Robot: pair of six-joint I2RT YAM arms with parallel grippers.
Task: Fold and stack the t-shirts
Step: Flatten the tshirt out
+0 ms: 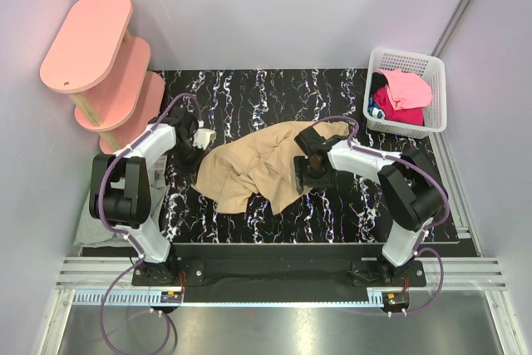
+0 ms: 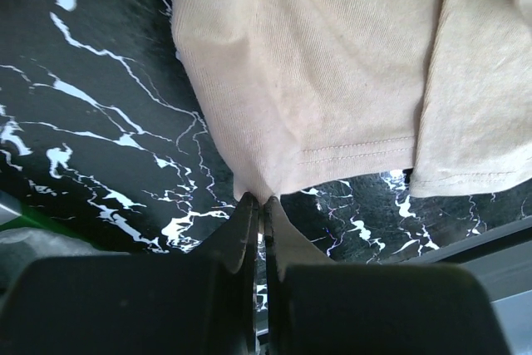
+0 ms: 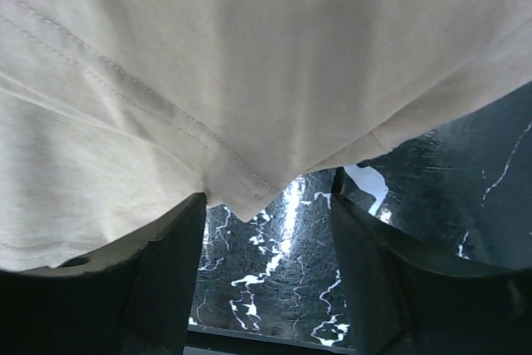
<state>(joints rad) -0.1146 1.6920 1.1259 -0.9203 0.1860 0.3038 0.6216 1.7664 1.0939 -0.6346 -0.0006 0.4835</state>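
Observation:
A tan t-shirt (image 1: 258,168) lies crumpled in the middle of the black marbled table (image 1: 249,93). My left gripper (image 1: 198,155) is at the shirt's left edge. In the left wrist view the jaws are shut (image 2: 259,201) on a pinched corner of the tan t-shirt (image 2: 332,81). My right gripper (image 1: 306,170) is over the shirt's right part. In the right wrist view it is open (image 3: 266,209), and a hemmed corner of the t-shirt (image 3: 241,122) hangs between its fingers (image 3: 170,247) without being clamped.
A white basket (image 1: 432,68) at the back right holds pink and magenta t-shirts (image 1: 406,93). Pink oval shelves (image 1: 91,43) stand at the back left. A grey cloth (image 1: 87,226) lies on the table beside the left arm.

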